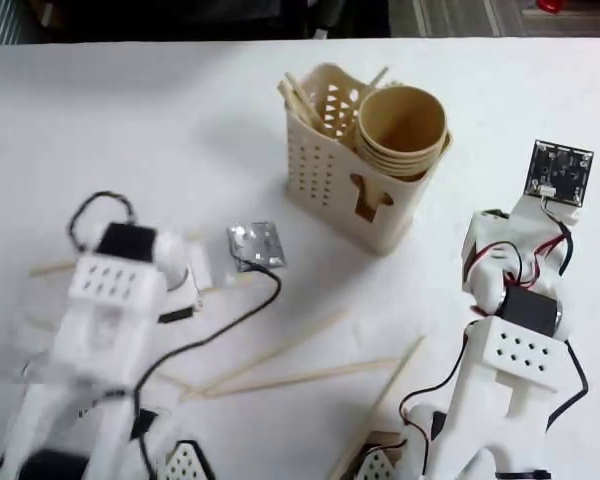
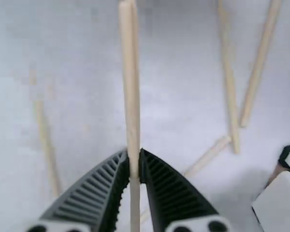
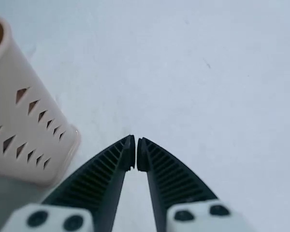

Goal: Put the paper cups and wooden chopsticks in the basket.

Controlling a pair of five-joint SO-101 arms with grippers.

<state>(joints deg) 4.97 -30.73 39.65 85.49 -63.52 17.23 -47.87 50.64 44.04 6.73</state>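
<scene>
The perforated cream basket [image 1: 365,190] stands at the table's middle back and holds stacked paper cups [image 1: 400,125] and several chopsticks [image 1: 305,100]. My left gripper [image 2: 134,159] is shut on a wooden chopstick [image 2: 130,87], held just above the table. Loose chopsticks [image 2: 227,72] lie on the table beyond it; in the high view they lie [image 1: 300,378] between the two arms. My right gripper [image 3: 135,147] is shut with nothing in it, low over bare table beside the basket [image 3: 24,130]. The left arm [image 1: 110,290] is at the front left and the right arm [image 1: 510,300] at the front right.
The white table [image 1: 180,120] is open at the back left and far right. Black cables [image 1: 230,320] trail from the left arm across the front. Another chopstick [image 1: 380,405] lies at an angle close to the right arm's base.
</scene>
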